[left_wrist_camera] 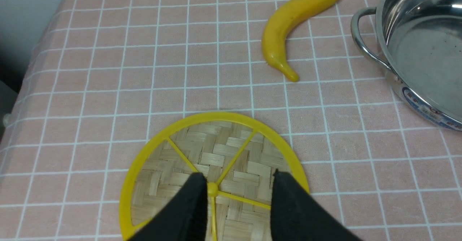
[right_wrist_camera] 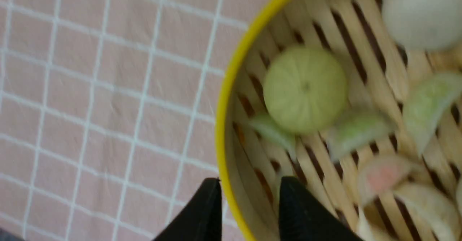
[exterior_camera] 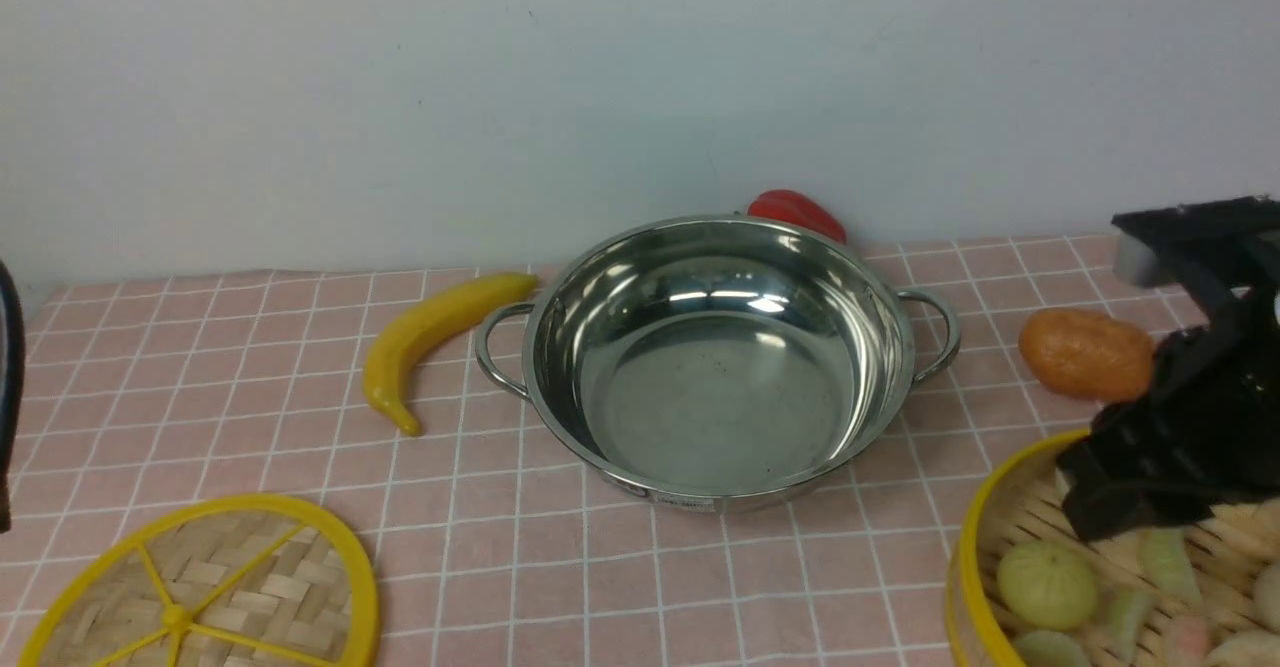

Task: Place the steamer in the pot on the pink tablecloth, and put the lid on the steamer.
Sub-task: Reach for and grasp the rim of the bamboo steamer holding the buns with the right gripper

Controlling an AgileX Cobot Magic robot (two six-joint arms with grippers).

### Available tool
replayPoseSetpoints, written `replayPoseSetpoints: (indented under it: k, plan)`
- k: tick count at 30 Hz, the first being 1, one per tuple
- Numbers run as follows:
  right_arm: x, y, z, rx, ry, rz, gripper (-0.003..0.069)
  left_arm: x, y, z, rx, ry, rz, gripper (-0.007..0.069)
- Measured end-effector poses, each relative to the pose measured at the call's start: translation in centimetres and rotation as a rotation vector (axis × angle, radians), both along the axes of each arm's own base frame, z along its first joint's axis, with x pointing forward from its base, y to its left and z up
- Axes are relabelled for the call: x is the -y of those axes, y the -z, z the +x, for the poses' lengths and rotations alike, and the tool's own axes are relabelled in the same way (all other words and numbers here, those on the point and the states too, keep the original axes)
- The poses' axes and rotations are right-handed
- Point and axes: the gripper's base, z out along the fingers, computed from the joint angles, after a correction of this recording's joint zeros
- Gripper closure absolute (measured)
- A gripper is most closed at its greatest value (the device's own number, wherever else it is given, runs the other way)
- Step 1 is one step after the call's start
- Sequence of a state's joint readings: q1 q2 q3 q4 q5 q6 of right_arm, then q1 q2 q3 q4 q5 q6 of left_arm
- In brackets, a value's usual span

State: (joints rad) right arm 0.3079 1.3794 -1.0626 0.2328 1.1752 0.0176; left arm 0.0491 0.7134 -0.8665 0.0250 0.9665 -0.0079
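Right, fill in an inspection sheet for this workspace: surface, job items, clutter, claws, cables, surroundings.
Surface: pink tablecloth with a white grid, lying flat.
Job's things: pot upright and empty in the middle; steamer on the cloth at near right, holding a green bun and dumplings; lid flat on the cloth at near left.
Clutter: banana left of the pot; red item mostly hidden behind the pot; orange toy food right of it.
Claws: left claw part open, high up and short of the lid, pointing towards it; right claw in the air above the steamer, not closed on it.
Cables: nothing seen.
Surroundings: plain pale wall behind the table.
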Motion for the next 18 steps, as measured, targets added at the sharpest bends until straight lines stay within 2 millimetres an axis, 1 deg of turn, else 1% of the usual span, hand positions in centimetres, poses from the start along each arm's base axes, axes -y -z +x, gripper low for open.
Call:
replayPoseSetpoints:
  k: [1, 2, 4, 7, 12, 18]
  plan:
    - [-0.8, 0.0, 0.9, 0.006, -0.021, -0.005, 0.0416, 0.0, 0.0, 0.0, 0.000, 0.000, 0.000, 0.0382]
    - [-0.8, -0.1, 0.9, 0.009, -0.022, -0.005, 0.0416, 0.0, 0.0, 0.0, 0.000, 0.000, 0.000, 0.0382]
    - [-2.6, 0.4, 1.7, 0.007, -0.080, -0.035, 0.0416, 0.0, 0.0, 0.0, 0.000, 0.000, -0.001, 0.0382]
    - [-4.3, 1.2, 2.2, 0.000, -0.100, -0.085, 0.0416, 0.0, 0.0, 0.0, 0.000, 0.000, -0.001, 0.0382]
    - [-6.2, 3.5, 2.1, -0.071, -0.130, -0.209, 0.0416, 0.0, 0.0, 0.0, 0.000, 0.000, -0.001, 0.0382]
    - [-7.4, 4.0, 1.5, -0.080, -0.159, -0.246, 0.0416, 0.0, 0.0, 0.0, 0.000, 0.000, -0.001, 0.0382]
